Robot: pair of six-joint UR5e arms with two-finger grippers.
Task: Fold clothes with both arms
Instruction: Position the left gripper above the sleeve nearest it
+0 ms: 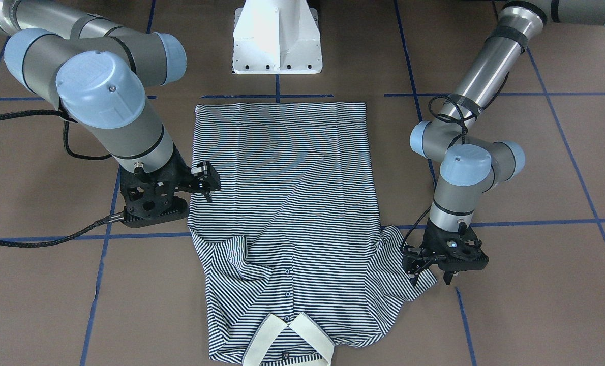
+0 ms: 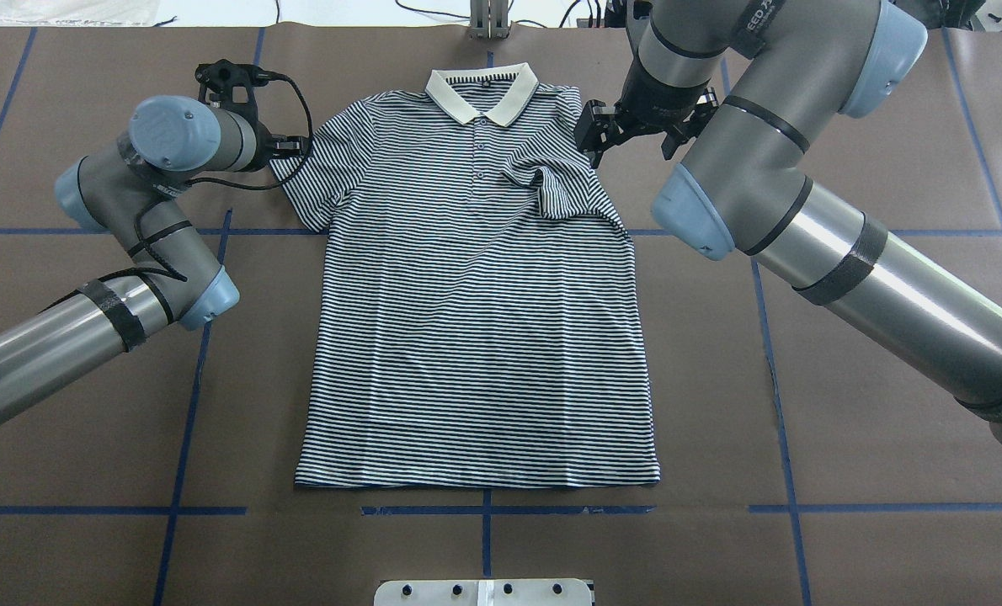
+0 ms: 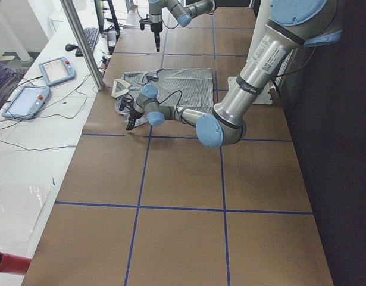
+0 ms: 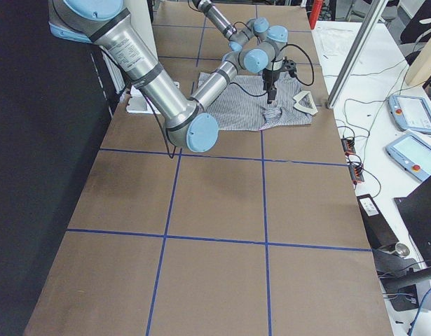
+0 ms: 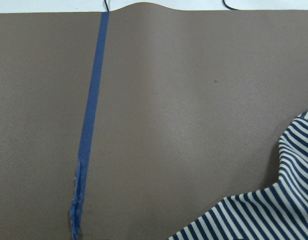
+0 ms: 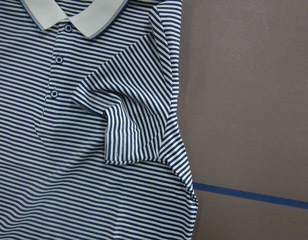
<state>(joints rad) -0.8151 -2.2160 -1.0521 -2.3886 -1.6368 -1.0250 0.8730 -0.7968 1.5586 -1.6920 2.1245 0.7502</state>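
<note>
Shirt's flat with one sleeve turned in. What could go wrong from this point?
1. The folded-in sleeve lies bunched, not flat, on the polo shirt; later folds may press that wrinkle in.
2. The left gripper sits at the very edge of the spread sleeve; closing there could catch only the hem, or slip off.

Shirt collar (image 1: 287, 339) cut by frame edge on camera side of left claw (image 1: 429, 275); right claw (image 1: 207, 182) fingertips masked by own wrist overhead; both claws too small in side views.

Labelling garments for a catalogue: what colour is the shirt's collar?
Plain cream collar, clearest in the overhead exterior view.
</note>
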